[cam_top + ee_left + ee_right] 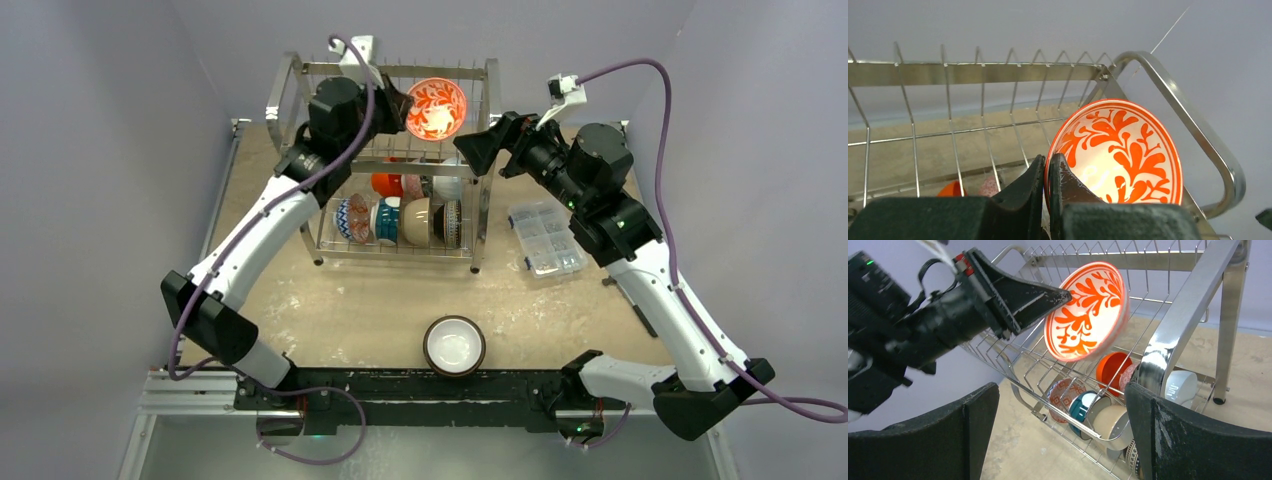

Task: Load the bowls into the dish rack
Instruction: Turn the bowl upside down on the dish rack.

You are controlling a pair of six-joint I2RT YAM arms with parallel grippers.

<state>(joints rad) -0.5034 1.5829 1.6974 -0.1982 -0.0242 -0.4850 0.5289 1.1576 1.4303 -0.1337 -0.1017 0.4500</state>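
Observation:
The steel wire dish rack (482, 160) stands at the back middle of the table. My left gripper (402, 106) is shut on the rim of a red-and-white floral bowl (437, 108), holding it on edge over the rack's upper shelf (968, 131); the bowl also shows in the left wrist view (1120, 150) and the right wrist view (1087, 310). My right gripper (478, 152) is open and empty just right of the rack. Several bowls (400, 220) stand on edge in the lower tier. A white bowl with a dark rim (454, 345) sits on the table near the front edge.
A clear plastic compartment box (545, 238) lies right of the rack. The rack's right post (1193, 295) is close in front of my right gripper's fingers (1193, 435). Grey walls enclose the table.

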